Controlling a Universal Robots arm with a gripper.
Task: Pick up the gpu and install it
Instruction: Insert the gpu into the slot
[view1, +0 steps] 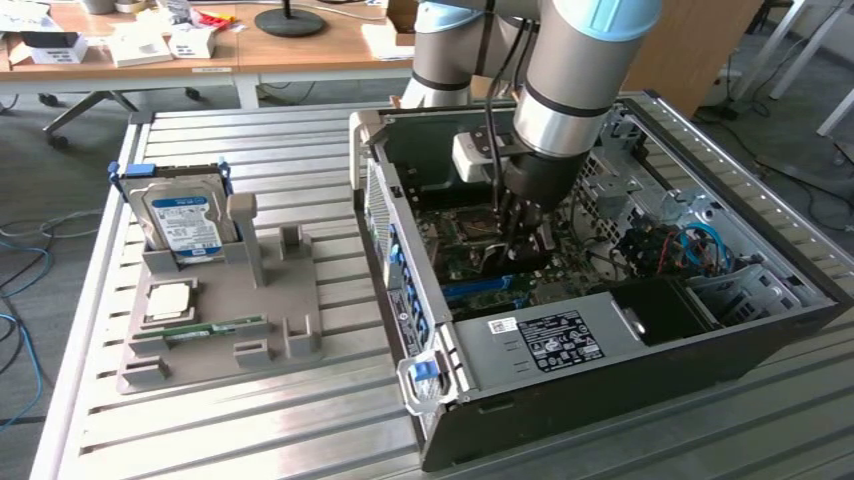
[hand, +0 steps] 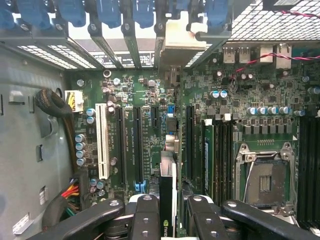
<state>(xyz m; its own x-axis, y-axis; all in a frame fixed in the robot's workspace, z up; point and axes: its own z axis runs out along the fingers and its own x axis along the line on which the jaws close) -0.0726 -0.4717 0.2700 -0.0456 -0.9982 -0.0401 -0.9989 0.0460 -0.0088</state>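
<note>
Case (view1: 601, 350) is lying on its side on the ribbed metal bench (view1: 267, 440), open face up, so you look straight down into it. Inside there's a green motherboard (hand: 150, 100) dotted with little silver capacitors. It has one long white slot (hand: 102, 142), a few black slots (hand: 136, 145) next to that, and a square metal-framed CPU socket (hand: 265, 182). A bundle of coloured wires (hand: 72, 192) runs down one wall, and a row of blue plastic latches (hand: 107, 12) sits along the perforated rear wall.

Over on the exterior view's left is a grey moulded holder (view1: 227, 330). A silver hard drive (view1: 187, 225) with a blue label stands upright in it, a thin green memory stick (view1: 214, 328) stands on its long edge, and a small square chip (view1: 171, 300) sits just beside that.

The end effector (hand: 171, 205) is deep inside the case, its chunky black fingers (hand: 145, 215) pinched onto the gpu (hand: 165, 187) from both faces. The card is thin and dark, seen edge-on. It sticks out from between the fingers toward the board, over the strip between the black slots and the socket. Can't tell whether its edge actually touches the board.
</note>
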